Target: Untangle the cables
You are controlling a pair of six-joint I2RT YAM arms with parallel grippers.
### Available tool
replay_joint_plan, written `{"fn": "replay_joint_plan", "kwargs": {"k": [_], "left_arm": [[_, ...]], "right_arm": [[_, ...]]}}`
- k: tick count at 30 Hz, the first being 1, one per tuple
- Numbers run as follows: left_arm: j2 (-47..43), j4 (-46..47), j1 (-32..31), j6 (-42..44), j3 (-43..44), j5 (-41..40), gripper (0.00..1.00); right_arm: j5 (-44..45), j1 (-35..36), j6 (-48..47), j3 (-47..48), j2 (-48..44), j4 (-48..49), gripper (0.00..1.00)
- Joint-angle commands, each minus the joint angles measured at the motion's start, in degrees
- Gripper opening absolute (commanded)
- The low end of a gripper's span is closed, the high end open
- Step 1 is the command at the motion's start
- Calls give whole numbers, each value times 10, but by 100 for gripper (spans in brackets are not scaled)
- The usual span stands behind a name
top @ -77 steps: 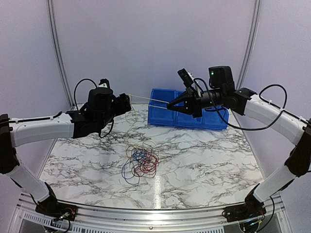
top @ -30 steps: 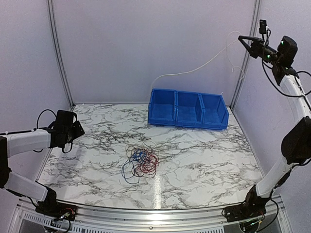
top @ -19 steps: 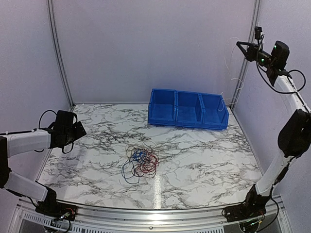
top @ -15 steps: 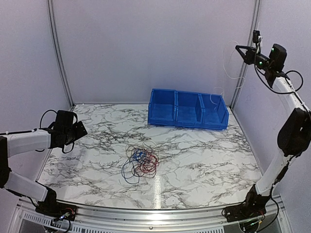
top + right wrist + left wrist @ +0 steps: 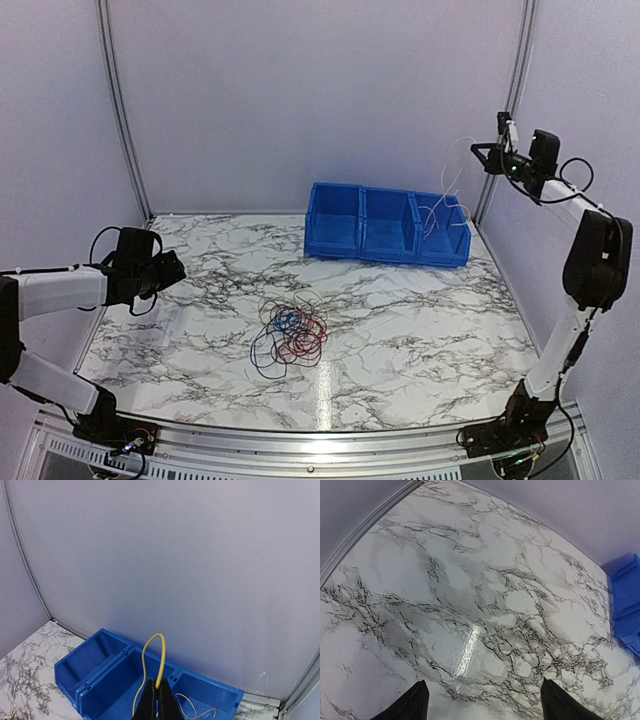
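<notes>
Hanging from the right claw (image 5: pixel 156 685), one yellow cable (image 5: pixel 163 660) loops up from the pinch and trails down toward the right compartment of the bin (image 5: pixel 360 250). The other cables, red, blue and dark, lie as a tangle (image 5: pixel 290 335) in the middle of the surface (image 5: pixel 420 330), well apart from the bin. Right claw: closed on the yellow cable, high above the bin. Left claw (image 5: pixel 483 681): wide, holding nothing, over the surface at the left, well apart from the tangle. Risks, as judged: the springy cable may curl over the bin's rim on release, since much of it hangs in free loops; it may also cling in the claw instead of dropping. At the tangle, a pull on one strand may drag the whole clump, because the loops interlock and nothing pins them.
</notes>
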Motion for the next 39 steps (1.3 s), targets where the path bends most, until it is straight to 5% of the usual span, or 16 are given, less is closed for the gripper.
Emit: {"fn": "replay_joint_plan", "kwargs": {"k": [1, 18, 23, 27, 32, 39], "left_arm": [[2, 9, -7, 5, 6, 28, 79], [56, -128, -73, 184, 307, 173, 75], [67, -86, -78, 175, 292, 202, 75], [57, -68, -77, 190, 254, 211, 75], [56, -68, -78, 190, 230, 235, 75], [46, -68, -83, 198, 226, 259, 72]], "right_arm": [[31, 1, -26, -10, 51, -16, 0], [191, 60, -144, 70, 193, -195, 1], [242, 77, -150, 107, 178, -247, 46], [299, 79, -162, 38, 88, -229, 56], [300, 79, -188, -67, -15, -213, 55], [165, 104, -297, -221, -108, -230, 45]]}}
